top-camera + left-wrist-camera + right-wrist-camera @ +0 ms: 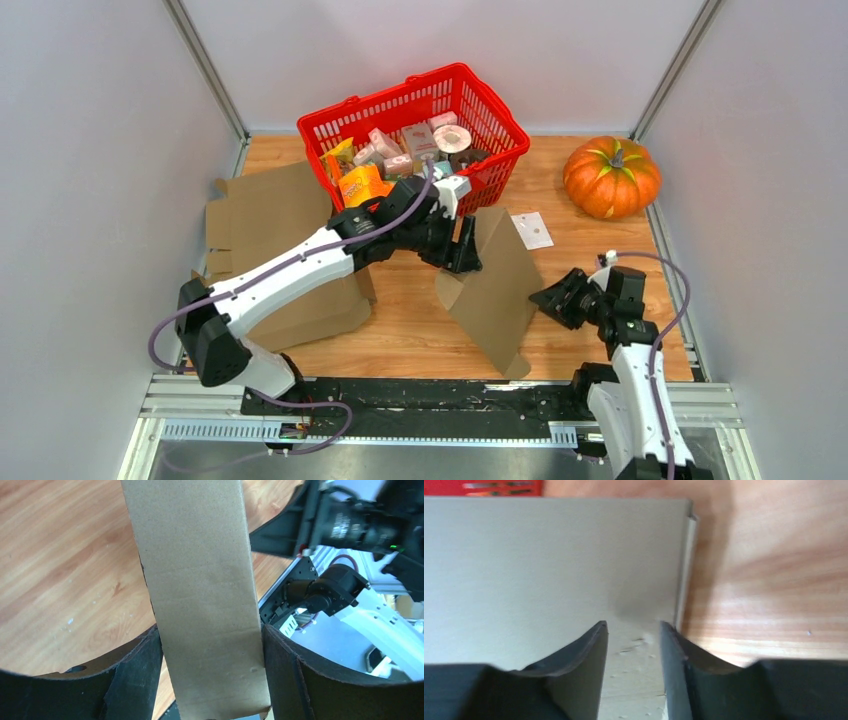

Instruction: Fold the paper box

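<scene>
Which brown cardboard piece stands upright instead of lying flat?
The middle cardboard piece, between the left gripper and right gripper; the cardboard sheets on the left lie flat.

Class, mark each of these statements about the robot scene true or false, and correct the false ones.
1. A pumpkin sits on the table, right of the red basket. True.
2. The basket is empty. False: it holds several packaged items.
3. The paper box stands between the left gripper and the right gripper. True.
4. The right gripper's fingers are pressed together. False: a gap shows between them in the right wrist view.
5. Part of the paper box lies between the left gripper's fingers. True.
</scene>
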`<state>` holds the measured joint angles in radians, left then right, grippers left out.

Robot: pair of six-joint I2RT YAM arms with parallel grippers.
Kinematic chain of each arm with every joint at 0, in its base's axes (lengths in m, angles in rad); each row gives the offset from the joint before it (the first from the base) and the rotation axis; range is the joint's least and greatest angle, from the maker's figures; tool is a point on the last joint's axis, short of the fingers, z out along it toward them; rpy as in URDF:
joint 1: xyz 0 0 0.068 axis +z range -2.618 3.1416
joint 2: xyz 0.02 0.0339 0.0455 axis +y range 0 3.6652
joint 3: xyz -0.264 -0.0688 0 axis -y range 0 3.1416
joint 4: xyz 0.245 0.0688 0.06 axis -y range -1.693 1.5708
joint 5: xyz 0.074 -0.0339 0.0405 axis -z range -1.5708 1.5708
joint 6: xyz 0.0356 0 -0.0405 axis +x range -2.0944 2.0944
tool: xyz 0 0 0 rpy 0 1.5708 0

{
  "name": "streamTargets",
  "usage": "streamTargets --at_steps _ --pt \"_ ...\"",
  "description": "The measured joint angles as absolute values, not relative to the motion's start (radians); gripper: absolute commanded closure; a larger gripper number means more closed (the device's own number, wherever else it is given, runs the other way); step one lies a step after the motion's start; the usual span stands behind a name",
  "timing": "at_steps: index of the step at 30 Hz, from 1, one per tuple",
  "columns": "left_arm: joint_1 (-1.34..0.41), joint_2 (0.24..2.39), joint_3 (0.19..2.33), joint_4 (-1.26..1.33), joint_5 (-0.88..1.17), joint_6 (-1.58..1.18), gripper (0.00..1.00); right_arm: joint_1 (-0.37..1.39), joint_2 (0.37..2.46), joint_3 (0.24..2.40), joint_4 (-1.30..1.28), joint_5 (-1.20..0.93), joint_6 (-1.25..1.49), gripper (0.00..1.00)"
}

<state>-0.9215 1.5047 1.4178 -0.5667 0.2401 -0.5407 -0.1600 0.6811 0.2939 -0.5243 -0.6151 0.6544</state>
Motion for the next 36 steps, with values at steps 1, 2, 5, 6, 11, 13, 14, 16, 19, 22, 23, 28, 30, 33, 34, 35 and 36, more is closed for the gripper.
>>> streamTargets --at_steps 1,2,5,6,11,13,14,16,19,22,23,28,30,33,34,35,36 --pt "-0.915 1.483 1.391 -0.56 0.241 -0.553 0.62 -0.147 0.655 0.329 -0.546 -0.608 0.654 0.44" --pt "-0.905 1.453 1.351 -0.548 0.243 -0.57 0.68 -0.13 0.62 0.377 -0.567 -0.595 0.643 0.34" --pt "-0.879 1.378 1.262 -0.538 0.247 -0.615 0.71 -0.087 0.539 0.498 -0.621 -0.555 0.622 0.16" --pt "-0.869 1.341 1.22 -0.535 0.244 -0.64 0.7 -0.066 0.517 0.547 -0.641 -0.54 0.612 0.12" --pt "-0.848 1.176 1.065 -0.534 0.226 -0.76 0.8 0.133 0.506 0.735 -0.696 -0.497 0.541 0.0" --pt "-0.84 1.106 1.008 -0.536 0.212 -0.818 0.85 0.279 0.519 0.798 -0.709 -0.47 0.495 0.0" --pt "-0.836 1.071 0.98 -0.534 0.204 -0.85 0.86 0.368 0.53 0.833 -0.714 -0.45 0.47 0.0" --pt "-0.829 0.994 0.92 -0.529 0.191 -0.912 0.91 0.552 0.555 0.893 -0.72 -0.397 0.427 0.0" --pt "-0.821 0.881 0.833 -0.516 0.175 -1.018 1.0 0.846 0.615 0.966 -0.731 -0.276 0.366 0.0" --pt "-0.818 0.782 0.754 -0.498 0.151 -1.124 1.0 1.191 0.717 1.034 -0.757 -0.057 0.29 0.0" --pt "-0.818 0.743 0.724 -0.493 0.139 -1.167 1.0 1.295 0.759 1.051 -0.763 0.022 0.265 0.0" --pt "-0.818 0.518 0.58 -0.523 0.062 -1.383 1.0 1.708 0.977 1.081 -0.774 0.455 0.146 0.0" --pt "-0.818 0.443 0.555 -0.567 0.033 -1.464 1.0 1.768 1.054 1.066 -0.765 0.576 0.105 0.0" --pt "-0.818 0.347 0.551 -0.654 -0.004 -1.573 1.0 1.803 1.085 1.017 -0.722 0.71 0.038 0.0" --pt "-0.818 0.331 0.551 -0.67 -0.01 -1.598 1.0 1.812 1.085 1.004 -0.706 0.741 0.017 0.0" --pt "-0.818 0.316 0.551 -0.692 -0.012 -1.628 1.0 1.819 1.088 0.994 -0.686 0.769 -0.005 0.0" --pt "-0.818 0.308 0.551 -0.71 -0.013 -1.651 1.0 1.825 1.093 0.987 -0.662 0.796 -0.033 0.0"
